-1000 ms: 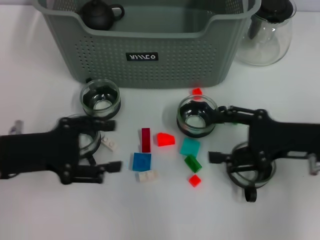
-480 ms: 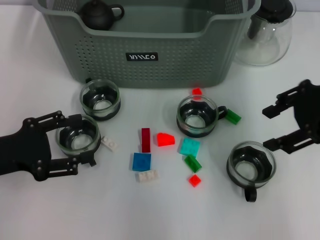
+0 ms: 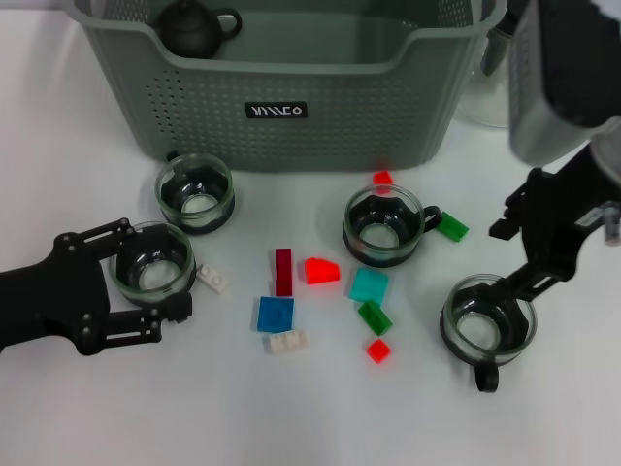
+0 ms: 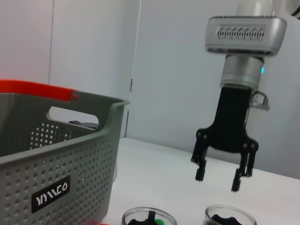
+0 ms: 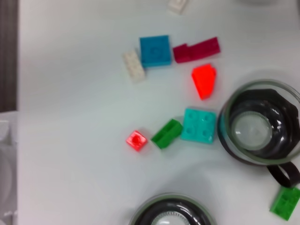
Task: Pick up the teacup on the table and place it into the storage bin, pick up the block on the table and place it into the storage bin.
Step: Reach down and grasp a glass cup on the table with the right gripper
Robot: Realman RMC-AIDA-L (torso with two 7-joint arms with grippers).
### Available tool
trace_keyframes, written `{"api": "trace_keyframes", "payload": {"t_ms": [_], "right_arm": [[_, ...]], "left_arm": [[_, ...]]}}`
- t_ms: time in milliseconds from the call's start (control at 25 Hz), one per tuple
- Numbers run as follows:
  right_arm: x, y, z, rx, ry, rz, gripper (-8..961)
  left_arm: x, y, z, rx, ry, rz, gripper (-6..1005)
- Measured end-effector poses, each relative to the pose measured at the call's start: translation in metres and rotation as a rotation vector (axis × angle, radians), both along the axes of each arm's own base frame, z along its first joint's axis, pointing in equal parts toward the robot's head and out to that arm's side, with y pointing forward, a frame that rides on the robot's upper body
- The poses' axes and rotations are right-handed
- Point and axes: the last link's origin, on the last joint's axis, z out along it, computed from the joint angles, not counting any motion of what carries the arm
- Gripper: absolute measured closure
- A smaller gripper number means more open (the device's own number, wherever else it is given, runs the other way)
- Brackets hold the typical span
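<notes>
L gripper (image 3: 146, 282): fingers spread round teacup (image 3: 151, 262), 8 o'clock of table, not clamped. To do well: centre cup, squeeze gently, lift straight, carry to storage bin (image 3: 281, 97) at 12. R gripper (image 3: 529, 252): released, above 4-o'clock cup.

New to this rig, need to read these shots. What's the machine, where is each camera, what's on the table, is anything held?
It is a two-armed robot with black grippers. The head camera looks down on the table; each wrist also carries a camera.

In the head view, the left gripper has its open fingers either side of a glass cup that stands on the table. The right gripper hangs open above another cup; the left wrist view shows it from the side. Nothing is lifted.

On the table: the grey bin with a dark teapot at its rim, two more cups, and small scattered blocks. The right wrist view looks straight down on those blocks.
</notes>
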Motion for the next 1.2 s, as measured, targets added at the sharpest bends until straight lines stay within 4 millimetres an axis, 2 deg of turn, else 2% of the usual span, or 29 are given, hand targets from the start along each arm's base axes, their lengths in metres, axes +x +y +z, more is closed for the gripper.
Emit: {"api": "trace_keyframes", "payload": {"t_ms": [400, 600, 840, 1200], "right_arm": [[0.034, 0.004, -0.043, -0.001, -0.037, -0.055, 332], [0.038, 0.004, -0.05, 0.014, -0.009, -0.079, 361], [0.038, 0.005, -0.048, 0.019, 0.003, -0.097, 397], [0.04, 0.008, -0.041, 0.045, 0.023, -0.132, 769]], "left_arm": [[0.0, -0.001, 0.0, 0.003, -0.001, 0.004, 158], [0.001, 0.001, -0.002, 0.001, -0.009, 0.0, 158], [0.002, 0.002, -0.002, 0.001, -0.012, -0.003, 157], [0.003, 0.002, -0.003, 0.0, -0.015, -0.003, 157]]}}
